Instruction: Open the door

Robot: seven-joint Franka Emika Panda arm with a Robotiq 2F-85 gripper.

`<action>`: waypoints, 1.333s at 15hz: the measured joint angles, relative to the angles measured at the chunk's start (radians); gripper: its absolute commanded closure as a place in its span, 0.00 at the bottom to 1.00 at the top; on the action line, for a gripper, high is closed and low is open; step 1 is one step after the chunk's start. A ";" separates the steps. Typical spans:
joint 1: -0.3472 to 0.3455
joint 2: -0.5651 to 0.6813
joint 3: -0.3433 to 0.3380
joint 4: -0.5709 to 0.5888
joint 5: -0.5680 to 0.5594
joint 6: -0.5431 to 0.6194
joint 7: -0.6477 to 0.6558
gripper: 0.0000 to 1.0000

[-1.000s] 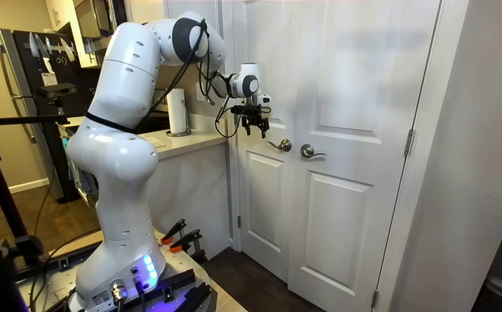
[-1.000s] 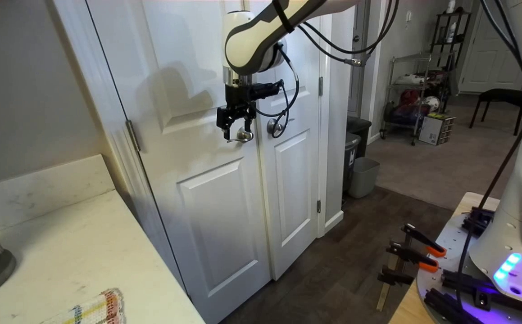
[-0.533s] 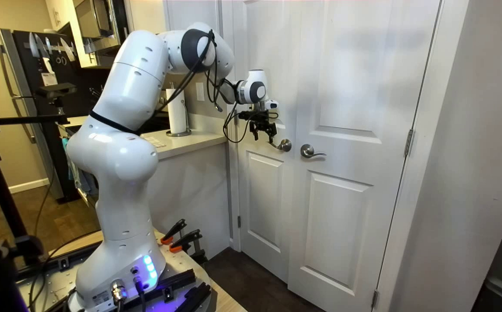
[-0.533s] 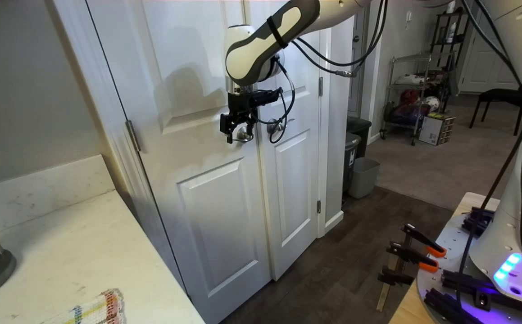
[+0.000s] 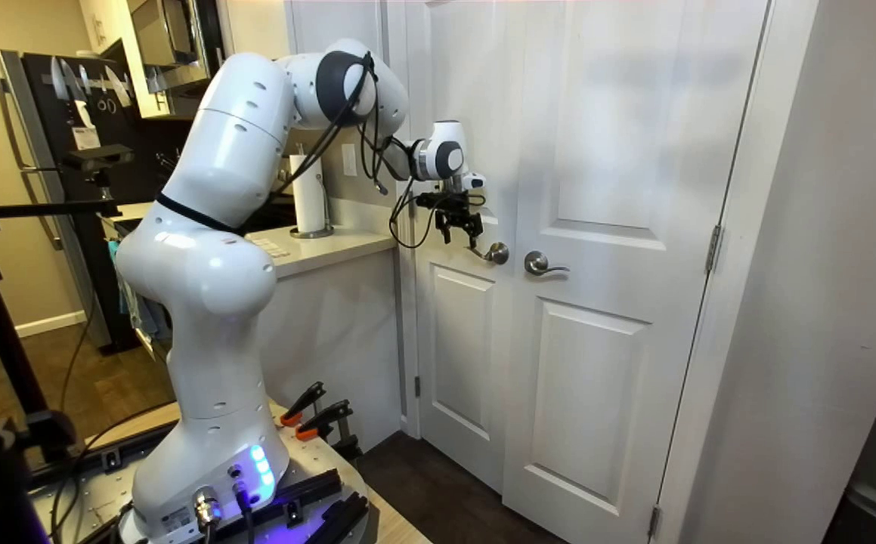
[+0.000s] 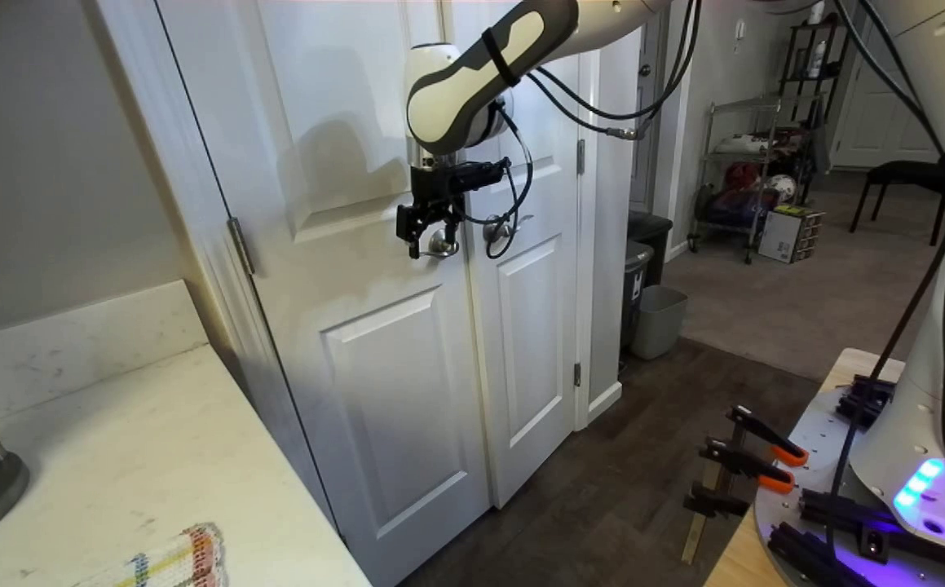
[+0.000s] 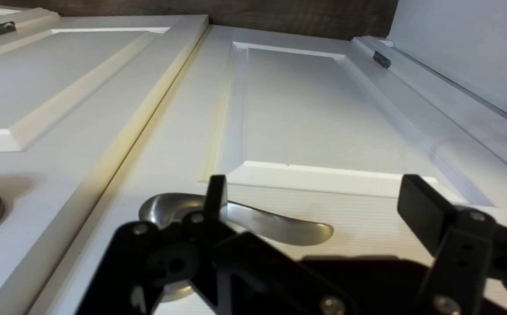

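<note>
The door is the tall white leaf hinged on its left, also in an exterior view and the wrist view. It stands shut. Its silver lever handle is near its right edge and shows in the wrist view. My gripper is open, pointing down just above the lever; it also shows in an exterior view. In the wrist view, the lever's free end lies between the spread fingers, and one finger crosses in front of the lever. I cannot tell whether it touches.
The matching white leaf stands beside the door with its own lever. A counter juts out near the door's hinge side, with a paper towel roll on it. Clamps stick out from the robot's table.
My gripper has moved down and toward the door's lever, which now sits lower between the fingers. In the last half second it has hardly moved. The door has not moved.
</note>
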 measured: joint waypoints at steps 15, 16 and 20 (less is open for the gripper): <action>0.001 0.156 -0.013 0.197 0.000 0.000 0.000 0.00; 0.001 0.165 -0.014 0.206 0.000 0.000 0.000 0.00; 0.001 0.181 -0.014 0.217 0.000 0.000 0.000 0.00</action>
